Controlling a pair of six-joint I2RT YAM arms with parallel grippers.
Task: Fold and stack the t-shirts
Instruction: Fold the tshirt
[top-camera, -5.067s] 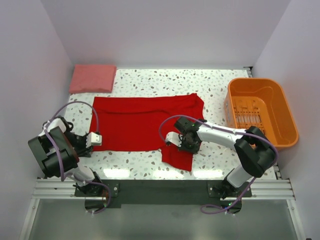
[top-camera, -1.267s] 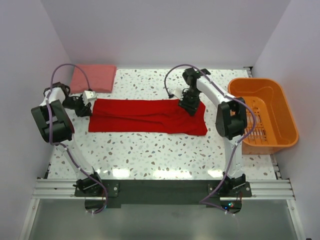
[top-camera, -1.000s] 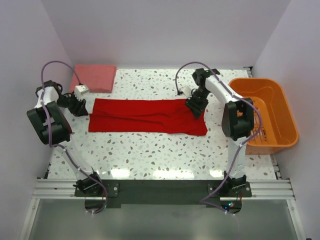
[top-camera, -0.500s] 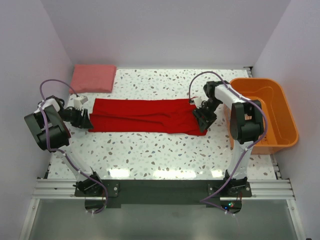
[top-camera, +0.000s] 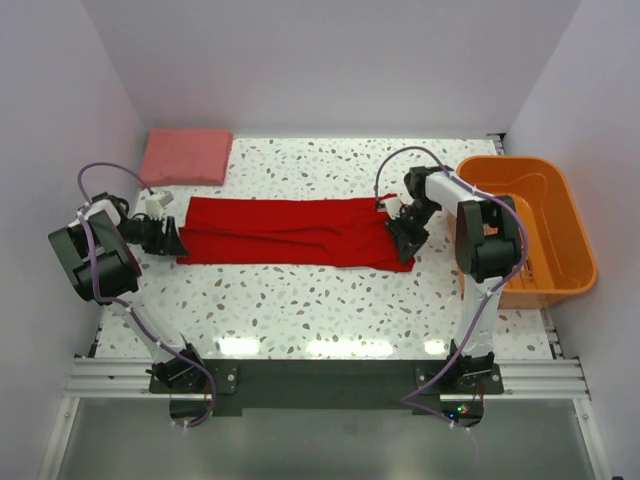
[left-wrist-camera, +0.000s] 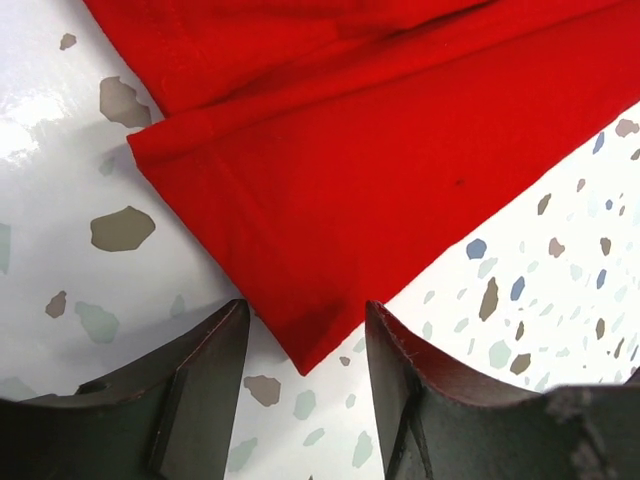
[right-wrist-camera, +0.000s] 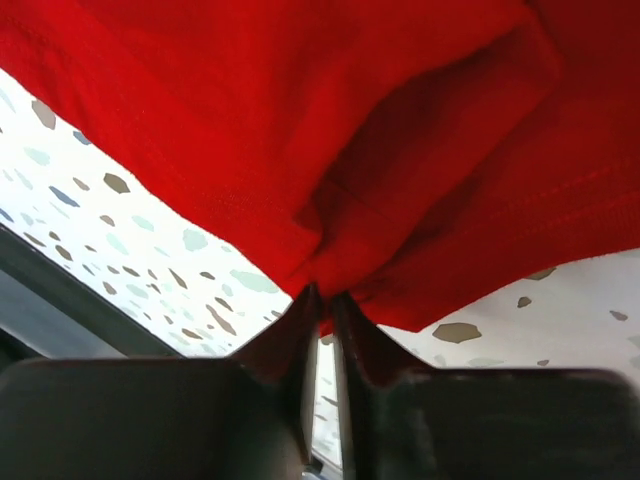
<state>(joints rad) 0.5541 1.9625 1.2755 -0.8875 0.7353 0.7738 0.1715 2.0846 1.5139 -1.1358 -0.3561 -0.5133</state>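
Note:
The red t-shirt lies folded into a long strip across the middle of the table. The salmon-pink t-shirt sits folded at the back left corner. My left gripper is at the strip's left end. In the left wrist view it stands open, with the shirt's near corner lying flat between its fingers. My right gripper is at the strip's right end. In the right wrist view it is shut on a bunched edge of the red cloth.
An orange slatted basket stands at the right edge, close behind the right arm. The speckled table runs bare from the shirt to the front rail. White walls close in the back and both sides.
My left gripper came forward from near the pink shirt to the red strip's left corner. My right gripper moved to the strip's right end and closed on its edge.

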